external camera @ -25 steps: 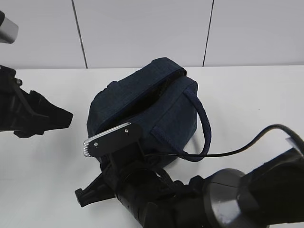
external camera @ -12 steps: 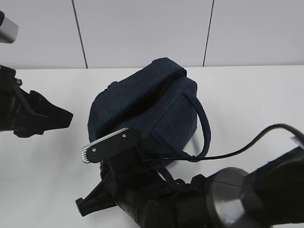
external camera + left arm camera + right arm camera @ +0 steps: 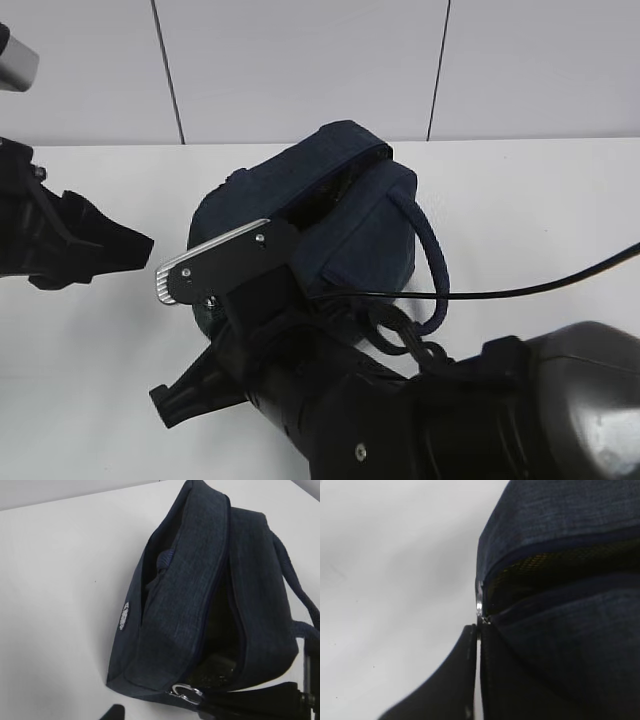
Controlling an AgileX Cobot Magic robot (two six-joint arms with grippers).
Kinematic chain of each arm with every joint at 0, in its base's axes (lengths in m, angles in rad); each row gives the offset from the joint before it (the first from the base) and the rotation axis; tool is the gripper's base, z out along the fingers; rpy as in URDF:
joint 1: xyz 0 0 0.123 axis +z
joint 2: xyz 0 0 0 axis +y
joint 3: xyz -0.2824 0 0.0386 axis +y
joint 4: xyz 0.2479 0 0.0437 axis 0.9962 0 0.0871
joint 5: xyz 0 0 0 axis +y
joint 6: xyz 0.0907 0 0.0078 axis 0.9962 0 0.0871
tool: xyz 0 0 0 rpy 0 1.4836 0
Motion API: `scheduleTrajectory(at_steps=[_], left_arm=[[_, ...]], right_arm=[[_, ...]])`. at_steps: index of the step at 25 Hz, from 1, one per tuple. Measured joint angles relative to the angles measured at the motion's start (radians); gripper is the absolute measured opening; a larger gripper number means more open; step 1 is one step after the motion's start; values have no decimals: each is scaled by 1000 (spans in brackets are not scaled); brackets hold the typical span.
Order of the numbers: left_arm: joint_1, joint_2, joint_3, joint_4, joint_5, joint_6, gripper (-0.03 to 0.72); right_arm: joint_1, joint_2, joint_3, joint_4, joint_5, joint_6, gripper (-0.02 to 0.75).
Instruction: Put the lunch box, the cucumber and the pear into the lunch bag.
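Risen, right tool pinches the lunch bag zipper's ring pull.

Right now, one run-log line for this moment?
bag: on table, zipper part open | right gripper: shut on ring pull | left gripper: apart from bag

I see a white table running across my view, its top smooth and matte. Behind it I see a pale wall of panels divided by thin dark seams.
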State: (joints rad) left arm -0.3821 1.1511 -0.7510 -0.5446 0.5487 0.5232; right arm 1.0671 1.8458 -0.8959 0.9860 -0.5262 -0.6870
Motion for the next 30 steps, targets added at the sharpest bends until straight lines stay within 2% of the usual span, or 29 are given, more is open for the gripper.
scheduleTrajectory(at_steps=[14,21,26,30], left_arm=[[0,0,0,1,21,0,323],[0,11,-11,-10,70,27,252],[19,82,-104,-116,175,122,246],[135,160,-188,-302,284,271,246]], right_arm=[[0,-112,2,33,-11,-75,0],[0,-182,4,124,-44,-211,0],[0,-191,-7,182,-46,-280,0],[-21,-196,-15,215,-28,-302,0]])
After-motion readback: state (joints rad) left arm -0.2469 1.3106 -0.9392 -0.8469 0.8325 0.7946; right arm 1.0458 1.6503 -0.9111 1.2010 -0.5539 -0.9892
